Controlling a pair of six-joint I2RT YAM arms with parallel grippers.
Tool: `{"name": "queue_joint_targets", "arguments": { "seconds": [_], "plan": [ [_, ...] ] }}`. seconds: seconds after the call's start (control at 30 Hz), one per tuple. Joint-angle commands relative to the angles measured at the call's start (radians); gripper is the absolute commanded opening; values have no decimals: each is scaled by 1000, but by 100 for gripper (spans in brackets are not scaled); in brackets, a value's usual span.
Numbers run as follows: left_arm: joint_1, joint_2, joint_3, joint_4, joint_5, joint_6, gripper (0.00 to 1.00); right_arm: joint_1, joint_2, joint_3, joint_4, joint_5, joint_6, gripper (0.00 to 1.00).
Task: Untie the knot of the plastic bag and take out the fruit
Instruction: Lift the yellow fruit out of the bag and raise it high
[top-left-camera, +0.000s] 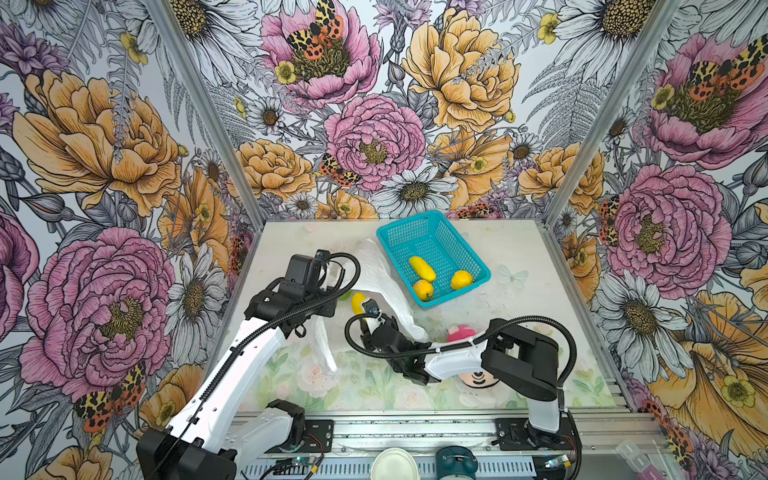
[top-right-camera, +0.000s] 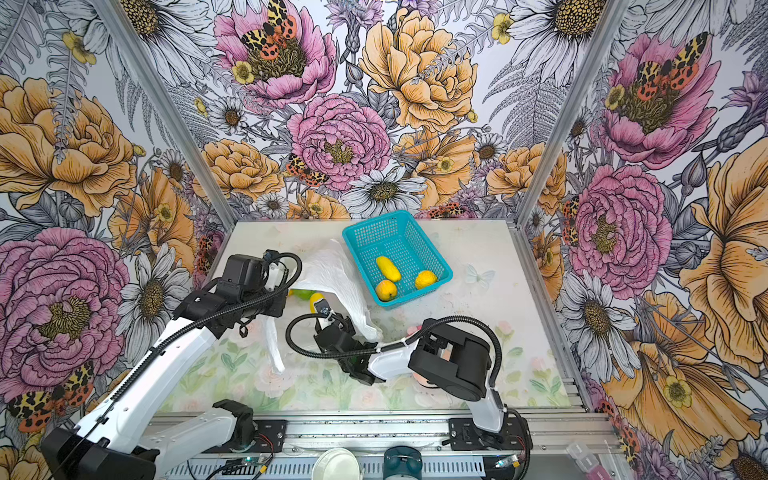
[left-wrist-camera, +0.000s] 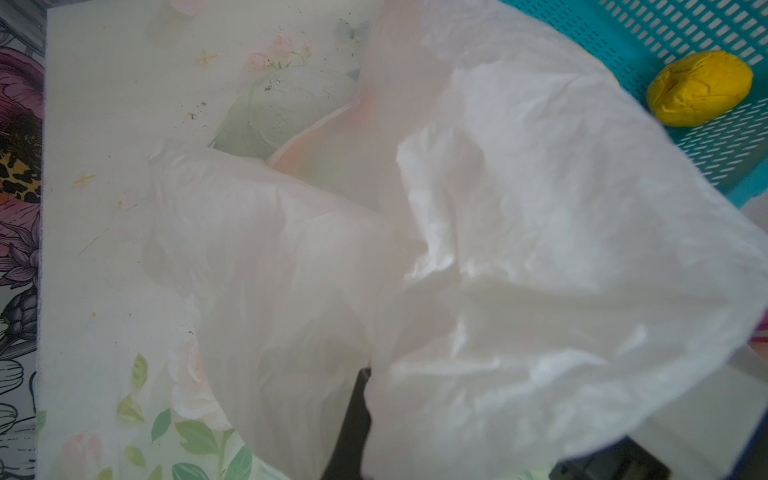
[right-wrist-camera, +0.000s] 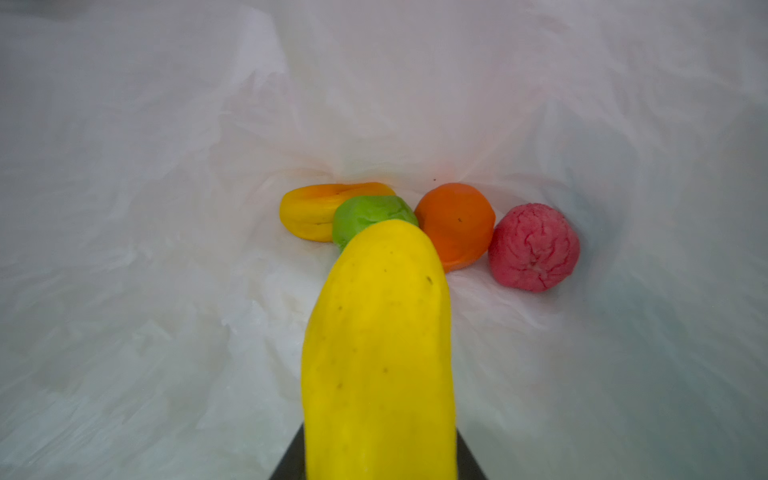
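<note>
The white plastic bag (top-left-camera: 386, 274) lies left of the basket with its mouth lifted. My left gripper (left-wrist-camera: 357, 399) is shut on a fold of the bag (left-wrist-camera: 498, 249), with one dark finger showing under the film. My right gripper (top-left-camera: 365, 311) reaches into the bag's mouth and is shut on a yellow oblong fruit (right-wrist-camera: 378, 353), which also shows in a top view (top-right-camera: 316, 300). Deeper in the bag (right-wrist-camera: 166, 208) lie a green fruit (right-wrist-camera: 374, 218), an orange one (right-wrist-camera: 455, 224), a bumpy pink-red one (right-wrist-camera: 534, 247) and a yellow-orange one (right-wrist-camera: 320, 210). The knot is out of view; a loose handle strip (top-left-camera: 324, 345) hangs down.
A teal mesh basket (top-left-camera: 432, 224) at the back right of the bag holds a yellow oblong fruit (top-left-camera: 422, 268) and two round yellow-orange ones (top-left-camera: 423, 289) (top-left-camera: 461, 279). A pink plush doll (top-left-camera: 461, 332) lies partly under my right arm. Patterned walls enclose the table.
</note>
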Motion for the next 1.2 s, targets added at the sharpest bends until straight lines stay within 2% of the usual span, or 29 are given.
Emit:
{"name": "queue_joint_targets", "arguments": {
  "seconds": [0.0,0.2,0.37,0.6,0.7,0.8,0.87,0.97,1.03,1.17],
  "plan": [
    [-8,-16,-11,7,7,-8,0,10,-61,-54,214,-77,-81,33],
    [-10,-15,-12,7,7,-8,0,70,-139,-145,343,-65,-164,33],
    [-8,-15,-11,7,8,-8,0,132,-277,-247,439,-60,-215,32],
    [-11,-14,-10,7,9,-8,0,182,-584,-401,490,-27,-251,32],
    [-12,-11,-11,8,10,-8,0,178,-737,-449,508,59,-294,33],
    [-13,0,-11,8,19,-9,0,129,-889,-473,457,127,-311,31],
    [-11,4,-9,8,21,-8,0,50,-984,-487,385,173,-266,30],
    [-6,11,-8,7,30,-8,0,-121,-1116,-516,258,199,-110,30],
    [-3,11,-9,9,28,-9,0,-228,-1193,-524,150,174,6,30],
    [-6,12,-9,8,26,-9,0,-350,-1185,-471,-38,116,128,30]
  ]
}}
